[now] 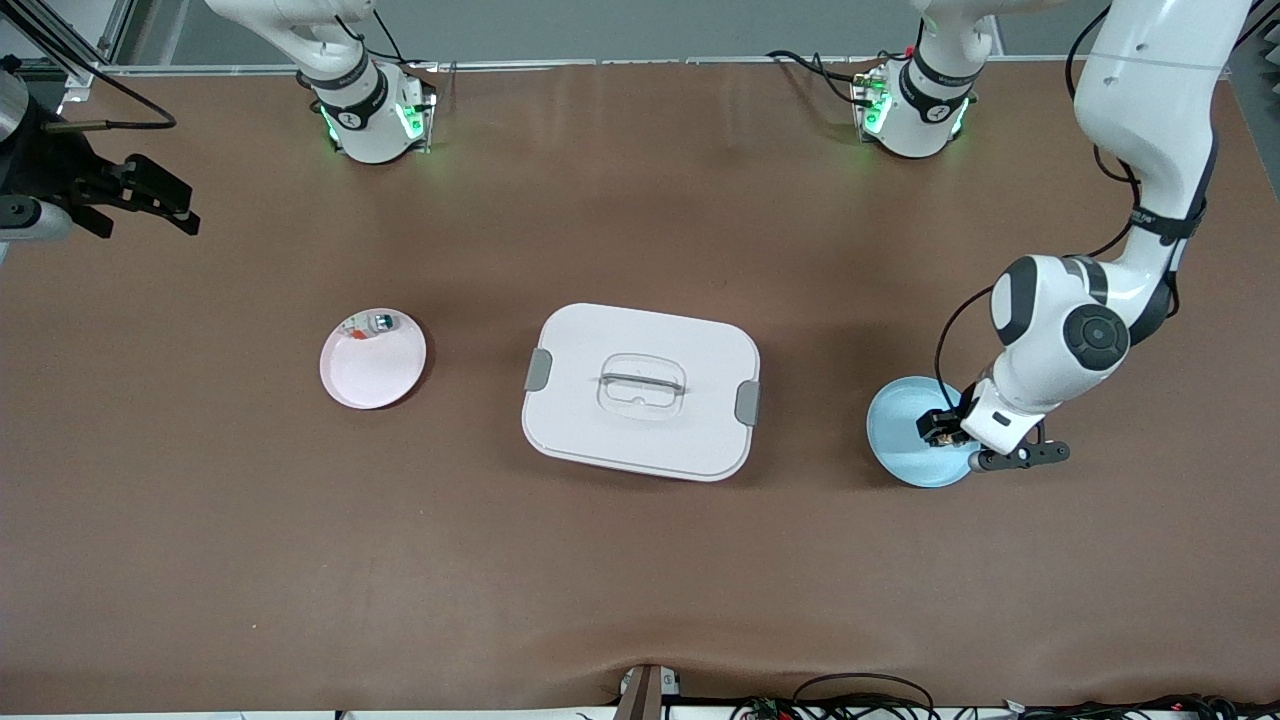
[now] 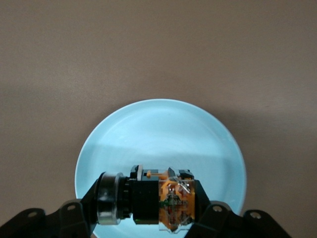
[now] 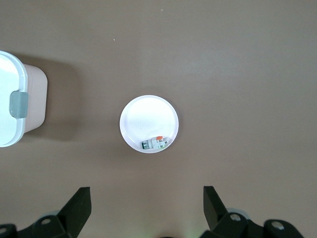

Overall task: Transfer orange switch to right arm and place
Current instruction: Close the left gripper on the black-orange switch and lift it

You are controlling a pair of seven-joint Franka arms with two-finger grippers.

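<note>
At the blue plate (image 1: 905, 440), toward the left arm's end of the table, the left gripper (image 1: 938, 428) has its fingers clamped on the orange switch (image 2: 163, 201). In the left wrist view the switch is a black block with an orange, partly clear section, seen against the plate between the two dark fingers (image 2: 74, 215). Whether it rests on the plate or is raised off it cannot be told.

Taking the white lidded box (image 1: 641, 390) as the centre of a clock face in the front view, with twelve o'clock toward the robots' bases, the blue plate sits at about three o'clock. The pink plate (image 1: 372, 365) sits at about nine o'clock, toward the right arm's end of the table. The box has a grey latch at each short end and a recessed handle in the lid.

On the pink plate a small pale piece with green and red marks (image 1: 378, 323) lies at about twelve o'clock, close to the rim.

The right gripper (image 1: 150, 195) waits with its fingers spread wide and holding nothing, up over the table's edge at the right arm's end, at about ten o'clock from the pink plate. The right wrist view looks down on the pink plate and one corner of the box, with the two open fingers (image 3: 79, 208) in view.
</note>
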